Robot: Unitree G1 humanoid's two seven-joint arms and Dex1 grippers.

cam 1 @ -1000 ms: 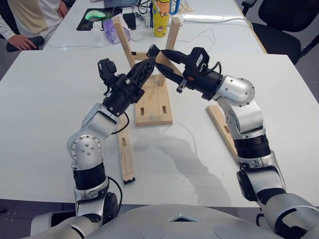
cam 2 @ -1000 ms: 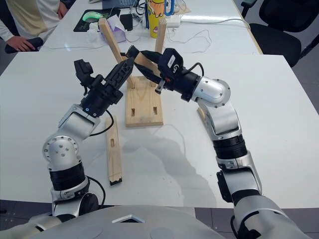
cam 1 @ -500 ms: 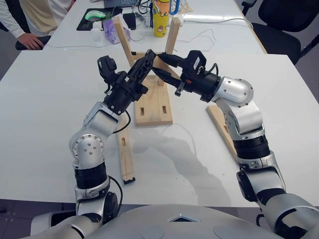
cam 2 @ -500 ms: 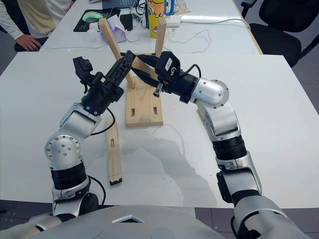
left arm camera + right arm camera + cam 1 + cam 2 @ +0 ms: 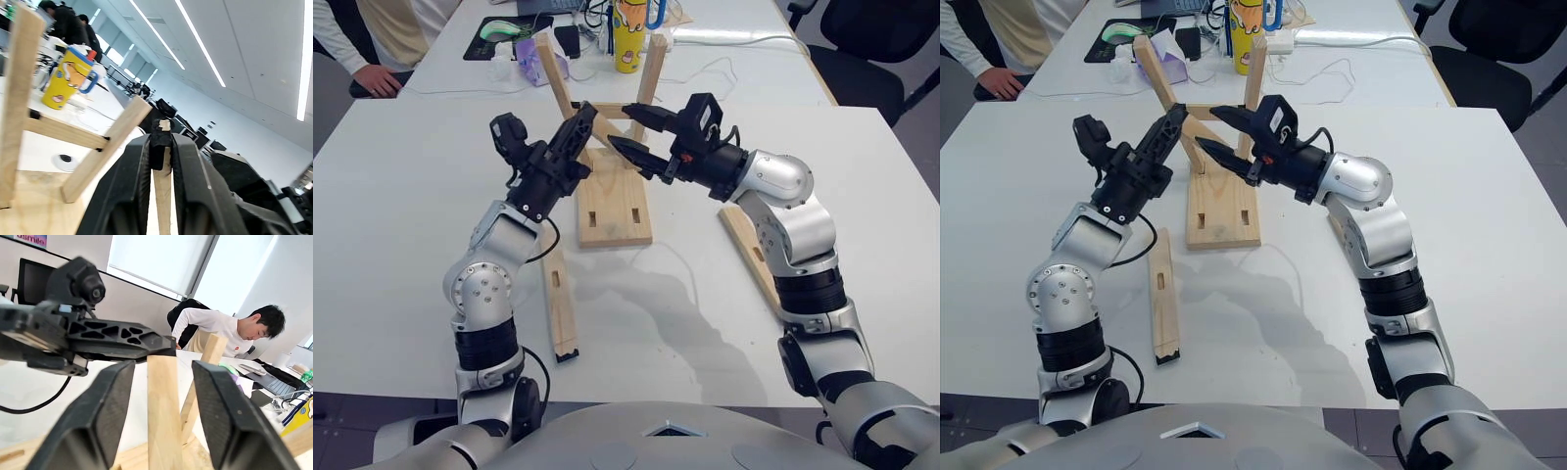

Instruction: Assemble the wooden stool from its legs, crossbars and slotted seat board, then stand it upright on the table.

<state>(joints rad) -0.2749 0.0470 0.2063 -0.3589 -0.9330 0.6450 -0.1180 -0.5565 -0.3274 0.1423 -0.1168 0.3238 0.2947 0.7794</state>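
1 seat board [image 5: 612, 208] near desk's [image 5: 406, 201] far edge, 2 legs [image 5: 652, 64] on it. left claw [image 5: 585, 110] clamps a crossbar [image 5: 164, 416], right claw [image 5: 621, 125] open astride it. 2 loose pieces [image 5: 560, 304] [image 5: 749, 250] flank board.

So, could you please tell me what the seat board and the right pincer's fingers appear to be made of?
The seat board looks like pale, unfinished wood: visible grain, matte surface, no paint. The right pincer has black fingers, probably moulded plastic; their inner faces show a fine grainy texture, perhaps a rubbery grip layer.
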